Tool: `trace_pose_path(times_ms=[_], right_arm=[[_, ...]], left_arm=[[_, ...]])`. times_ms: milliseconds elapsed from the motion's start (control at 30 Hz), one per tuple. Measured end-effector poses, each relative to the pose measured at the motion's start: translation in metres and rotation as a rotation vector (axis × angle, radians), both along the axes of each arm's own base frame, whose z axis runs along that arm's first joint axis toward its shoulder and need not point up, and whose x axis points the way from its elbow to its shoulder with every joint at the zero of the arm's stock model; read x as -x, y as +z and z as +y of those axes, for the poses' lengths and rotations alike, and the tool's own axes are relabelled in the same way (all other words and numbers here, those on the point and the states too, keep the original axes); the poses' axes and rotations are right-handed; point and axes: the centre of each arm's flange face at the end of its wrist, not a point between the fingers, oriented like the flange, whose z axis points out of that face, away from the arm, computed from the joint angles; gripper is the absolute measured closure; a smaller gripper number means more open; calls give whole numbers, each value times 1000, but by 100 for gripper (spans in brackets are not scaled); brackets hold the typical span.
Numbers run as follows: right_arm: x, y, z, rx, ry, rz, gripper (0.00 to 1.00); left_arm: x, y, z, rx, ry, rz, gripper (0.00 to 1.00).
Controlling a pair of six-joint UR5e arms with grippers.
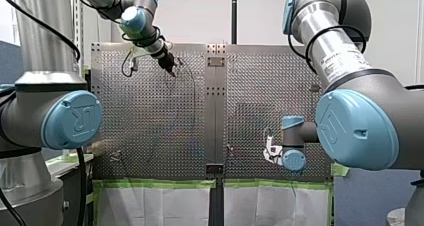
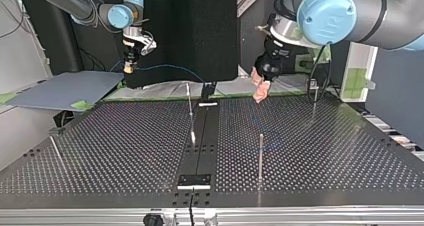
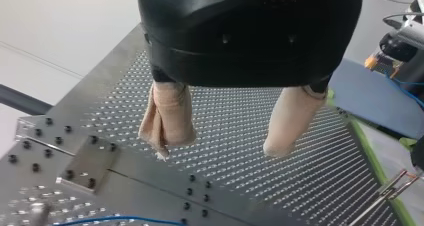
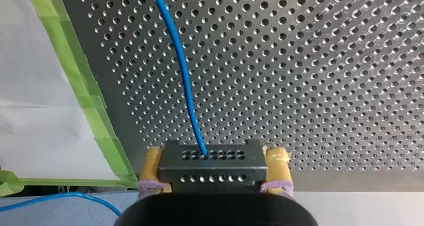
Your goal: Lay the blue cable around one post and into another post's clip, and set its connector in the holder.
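Perforated steel counter [image 4: 340,61], at whose edge my right end effector [image 2: 129,67] clamps the dark rectangular connector [image 4: 212,161], its thin blue cable [image 4: 181,71] running straight ahead across the holes; my left end effector [image 3: 222,142] hangs parted and empty.

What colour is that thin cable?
The cable is blue; right wrist view shows it best.

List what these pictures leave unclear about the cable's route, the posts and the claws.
- Blue cable: in the right wrist view it leaves the connector in my right claw and is cut off by the edge. Across the table, front view, it is too thin to trace.
- Posts: top view, too small to show a clip.
- My right claw: front view, hidden behind its own wrist.
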Motion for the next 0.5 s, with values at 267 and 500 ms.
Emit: trace_pose_path(times_ms=[267,500], right_arm=[[0,0,0,-4,0,2,82],[0,-1,1,-12,1,5,82]], left_arm=[[6,-36,-9,5,-29,22,0],[14,-79,-20,7,-61,62,0]])
